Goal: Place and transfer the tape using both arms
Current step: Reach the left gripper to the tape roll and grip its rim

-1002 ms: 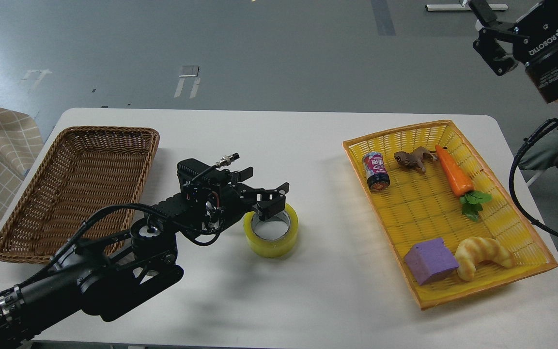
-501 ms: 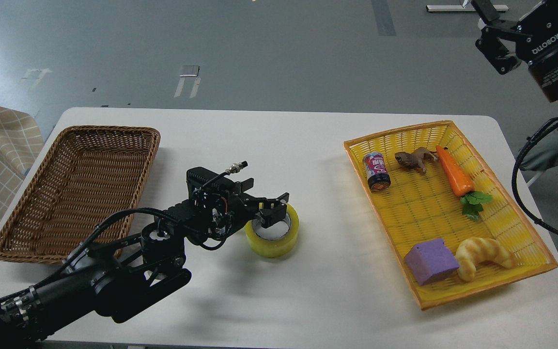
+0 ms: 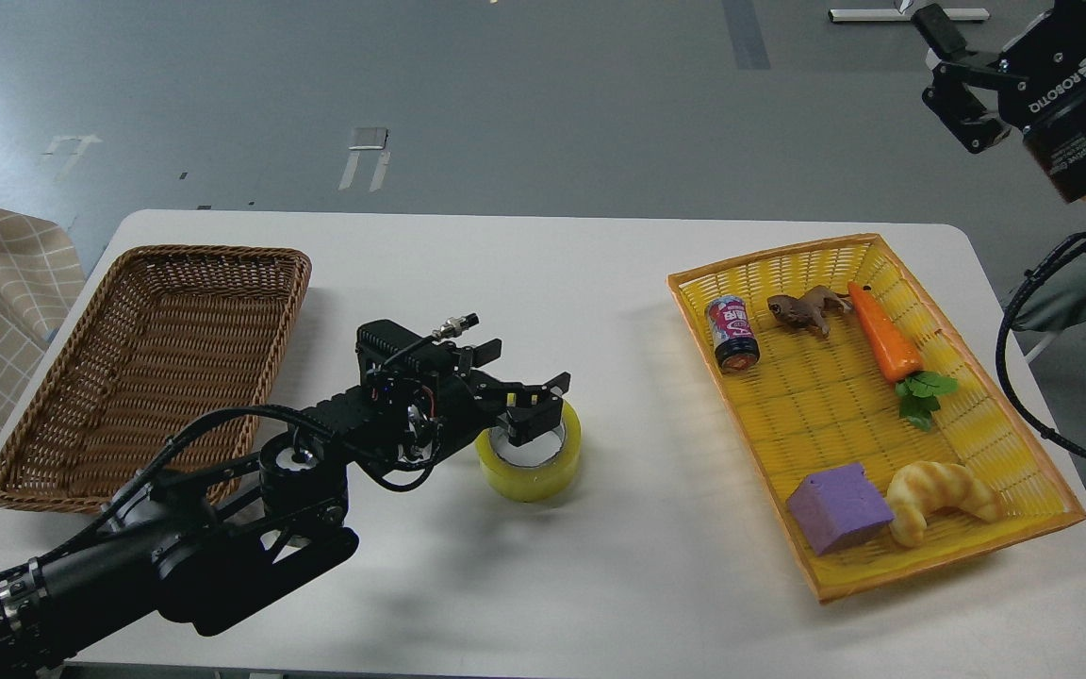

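Observation:
The tape, a yellowish roll with a pale core, lies flat on the white table near the middle. My left gripper is low over the roll's far left rim. Its jaws stand apart, one finger above the roll's hole and the other above the far rim. The roll rests on the table. My right gripper hangs high at the top right, beyond the table's far right corner, open and empty.
An empty brown wicker basket stands at the left. A yellow basket at the right holds a can, a toy animal, a carrot, a purple cube and a croissant.
My left gripper has moved down and a little right above the roll's rim. The tape has not moved. My right gripper has shifted slightly at the top right.

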Tool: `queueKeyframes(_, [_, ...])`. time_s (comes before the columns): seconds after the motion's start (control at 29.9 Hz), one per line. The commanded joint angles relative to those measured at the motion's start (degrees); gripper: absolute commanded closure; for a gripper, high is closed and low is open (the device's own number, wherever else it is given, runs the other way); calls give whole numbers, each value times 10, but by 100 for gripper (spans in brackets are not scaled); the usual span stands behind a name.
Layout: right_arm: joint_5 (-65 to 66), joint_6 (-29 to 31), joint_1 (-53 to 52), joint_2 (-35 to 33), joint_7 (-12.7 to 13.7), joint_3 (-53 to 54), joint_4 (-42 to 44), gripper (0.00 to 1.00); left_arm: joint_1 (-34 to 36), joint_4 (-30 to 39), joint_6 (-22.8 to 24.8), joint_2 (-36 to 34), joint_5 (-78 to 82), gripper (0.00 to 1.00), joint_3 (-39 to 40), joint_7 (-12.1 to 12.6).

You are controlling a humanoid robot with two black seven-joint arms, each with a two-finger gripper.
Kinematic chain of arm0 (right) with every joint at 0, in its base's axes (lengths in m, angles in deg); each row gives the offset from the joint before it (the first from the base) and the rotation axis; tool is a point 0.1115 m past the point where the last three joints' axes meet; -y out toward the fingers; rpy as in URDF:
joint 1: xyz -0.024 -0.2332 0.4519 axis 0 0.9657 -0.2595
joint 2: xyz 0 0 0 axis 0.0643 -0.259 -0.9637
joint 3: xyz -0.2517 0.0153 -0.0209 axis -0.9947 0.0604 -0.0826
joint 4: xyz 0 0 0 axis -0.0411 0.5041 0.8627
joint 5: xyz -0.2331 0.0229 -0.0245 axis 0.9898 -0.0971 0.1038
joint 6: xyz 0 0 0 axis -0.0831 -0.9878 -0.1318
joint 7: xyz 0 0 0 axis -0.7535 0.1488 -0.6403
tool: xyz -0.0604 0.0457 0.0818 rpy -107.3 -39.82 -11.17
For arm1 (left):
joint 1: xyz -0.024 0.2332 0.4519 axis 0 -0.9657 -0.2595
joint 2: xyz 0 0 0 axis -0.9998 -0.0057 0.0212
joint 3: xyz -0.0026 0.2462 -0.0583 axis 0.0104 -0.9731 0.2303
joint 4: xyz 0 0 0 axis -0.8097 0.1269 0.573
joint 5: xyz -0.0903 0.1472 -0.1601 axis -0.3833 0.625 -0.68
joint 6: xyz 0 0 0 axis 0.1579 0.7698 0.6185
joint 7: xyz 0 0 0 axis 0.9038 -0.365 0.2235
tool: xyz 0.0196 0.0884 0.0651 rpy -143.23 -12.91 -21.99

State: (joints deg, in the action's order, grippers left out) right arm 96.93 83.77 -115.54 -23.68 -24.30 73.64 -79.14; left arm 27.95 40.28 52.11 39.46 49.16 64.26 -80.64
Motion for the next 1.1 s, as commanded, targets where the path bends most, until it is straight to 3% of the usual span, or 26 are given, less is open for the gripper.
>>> queueKeyframes(0.0, [0, 0, 1, 0, 0, 0, -1, 0, -10, 0, -2, -8, 0, 2, -3, 0])
queueKeyframes(0.6, [0, 0, 3, 5, 0, 0, -1, 0, -30, -8, -19, -2, 0, 2, -4, -2])
queueKeyframes(0.84, [-1, 0, 1, 5, 4, 0, -2, 0, -39, -23, -21, -1, 1, 2, -5, -23])
queueKeyframes(1.07, [-1, 0, 2, 6, 7, 0, -3, 0, -47, -23, -22, 6, 1, 2, -5, -25])
